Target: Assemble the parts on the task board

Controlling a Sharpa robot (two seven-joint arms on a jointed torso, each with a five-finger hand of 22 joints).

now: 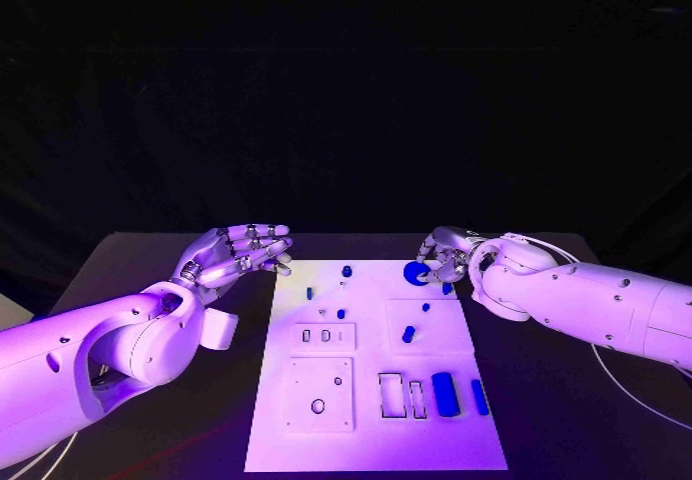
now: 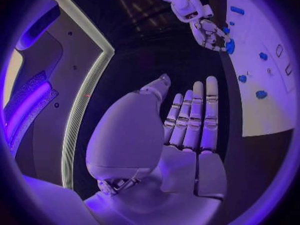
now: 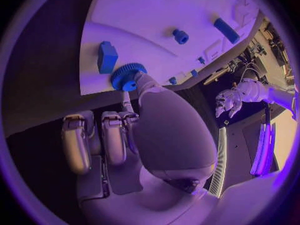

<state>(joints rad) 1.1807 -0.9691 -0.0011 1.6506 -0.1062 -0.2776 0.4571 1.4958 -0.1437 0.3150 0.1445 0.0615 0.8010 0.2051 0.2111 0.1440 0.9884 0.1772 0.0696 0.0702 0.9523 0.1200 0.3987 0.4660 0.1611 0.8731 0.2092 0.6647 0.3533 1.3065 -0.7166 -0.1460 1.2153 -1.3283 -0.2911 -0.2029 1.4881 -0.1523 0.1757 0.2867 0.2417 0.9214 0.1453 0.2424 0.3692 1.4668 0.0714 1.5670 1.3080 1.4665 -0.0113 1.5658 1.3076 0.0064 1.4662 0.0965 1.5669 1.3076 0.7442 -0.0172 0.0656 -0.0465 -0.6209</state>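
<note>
One black table (image 1: pixel 144 260), dark backdrop

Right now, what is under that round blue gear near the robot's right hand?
The blue gear sits on the white task board at its far right corner, with the right hand touching its rim. Whether a peg or hole lies beneath it cannot be seen; the gear covers that spot.

The left arm is reaching in with its hand (image 1: pixel 231 255) hovering, fingers loosely curled and holding nothing. The right arm is stretching forward, its hand (image 1: pixel 444 258) bending down with its fingers (image 3: pixel 139 80) pinching a blue gear (image 1: pixel 417 273).
</note>
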